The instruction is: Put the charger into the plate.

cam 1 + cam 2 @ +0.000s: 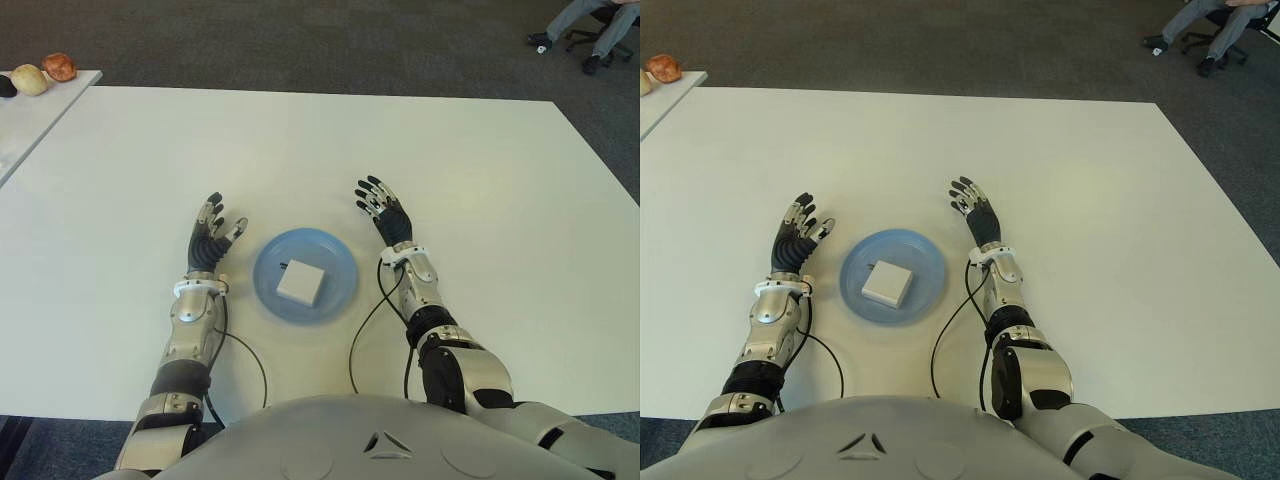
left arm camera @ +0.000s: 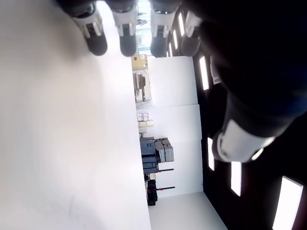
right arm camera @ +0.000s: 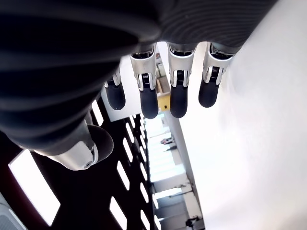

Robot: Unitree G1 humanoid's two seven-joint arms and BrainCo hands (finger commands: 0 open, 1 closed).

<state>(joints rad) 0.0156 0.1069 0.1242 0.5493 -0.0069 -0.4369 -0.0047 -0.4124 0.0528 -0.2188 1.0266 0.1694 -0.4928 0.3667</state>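
A white square charger (image 1: 301, 283) lies inside a blue plate (image 1: 270, 262) on a white table (image 1: 480, 170), so the placing looks done. Left hand (image 1: 210, 240) at nine o'clock and right hand (image 1: 386, 216) at two o'clock flank it, fingers spread, empty

Matt white charger (image 1: 300, 283), glossy plastic plate (image 1: 340, 262)

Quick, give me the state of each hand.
Left hand: open, empty, left of the round blue plate.
Right hand: open, empty; the white square charger lies in the plate.
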